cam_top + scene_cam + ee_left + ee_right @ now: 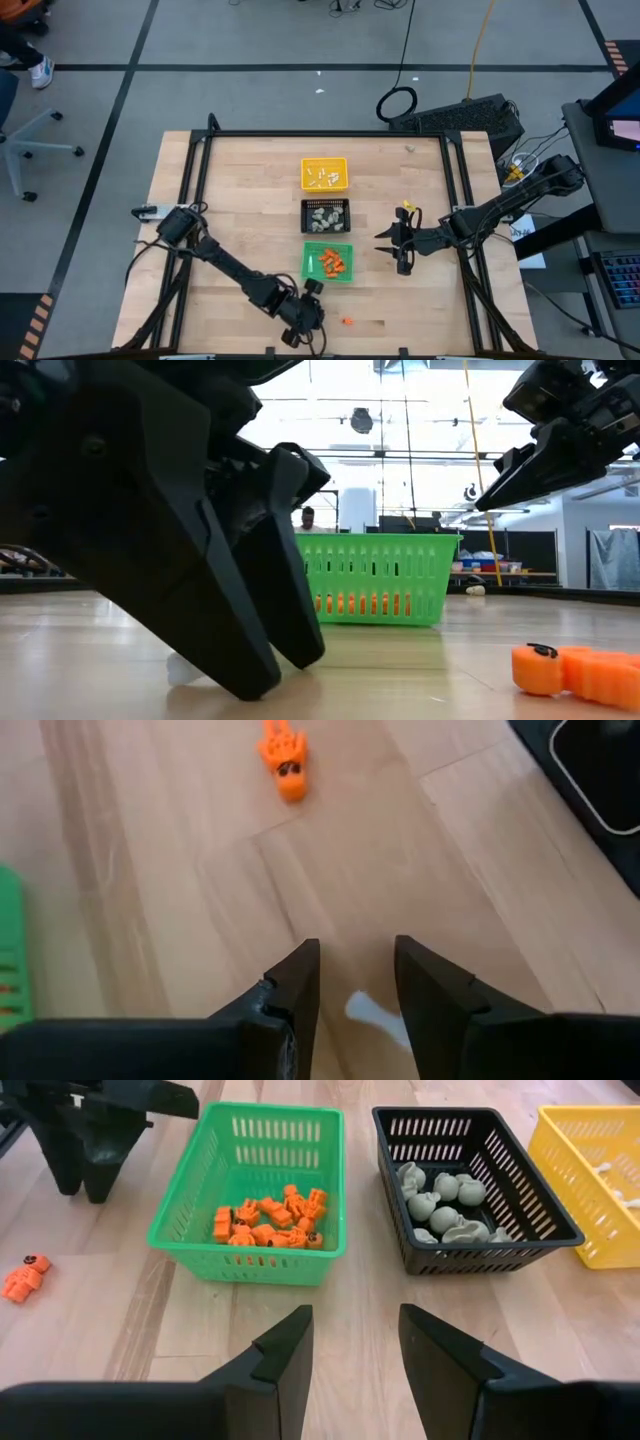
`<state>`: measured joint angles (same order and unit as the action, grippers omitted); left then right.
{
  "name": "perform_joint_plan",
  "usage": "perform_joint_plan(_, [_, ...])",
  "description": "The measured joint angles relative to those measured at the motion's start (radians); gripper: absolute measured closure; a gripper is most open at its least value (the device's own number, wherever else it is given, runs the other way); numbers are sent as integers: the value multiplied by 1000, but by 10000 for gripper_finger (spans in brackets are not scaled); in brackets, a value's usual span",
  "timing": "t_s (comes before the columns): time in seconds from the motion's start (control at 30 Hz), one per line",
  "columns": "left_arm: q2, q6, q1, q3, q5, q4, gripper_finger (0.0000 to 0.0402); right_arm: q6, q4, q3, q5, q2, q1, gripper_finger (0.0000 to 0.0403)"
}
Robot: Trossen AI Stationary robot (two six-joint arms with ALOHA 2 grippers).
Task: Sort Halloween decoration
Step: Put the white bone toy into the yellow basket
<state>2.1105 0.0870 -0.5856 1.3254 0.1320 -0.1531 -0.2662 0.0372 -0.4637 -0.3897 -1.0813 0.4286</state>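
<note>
Wooden planks are making up the table [250,200]; three square trays are sitting in a row down its middle, yellow tray [324,173] farthest from the front edge, black tray [325,216] between, green tray [328,262] nearest that edge; white sticks [324,179] are lying in the yellow one, beige-grey lumps [440,1205] in the black one, orange bits [268,1223] in the green one.

Close to the front edge the left gripper [355,995] is standing with its tips down at the wood; its fingers are parted, not yet straddling a loose white stick [375,1017] that is lying flat; whether they are touching it I cannot tell; the stick's long axis is running slantwise under the gripper, one end hidden behind a finger.

A loose orange bit [347,322] is lying just beside that gripper, also near the front edge, apart from the green tray; its long axis is lying flat on the table.

Right of the trays the right gripper [355,1345] is hovering over bare wood, fingers parted, holding nothing, facing the green and black trays; open planks are lying around it.
</note>
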Motion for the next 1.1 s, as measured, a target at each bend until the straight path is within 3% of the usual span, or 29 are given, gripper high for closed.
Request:
perform_joint_plan(0.47, [-23,117,-38,-1,41,-99,282,5,-5,0,-1,0,0,268])
perform_joint_plan(0.6, [-24,148,-49,-1,41,-113,309,5,-4,0,-2,0,0,268])
perform_joint_plan(0.83, [-52,232,-74,-2,26,-199,391,5,-2,0,-2,0,0,268])
perform_joint_plan(1.1, [-57,320,-97,1,25,-294,393,9,3,0,-2,0,0,268])
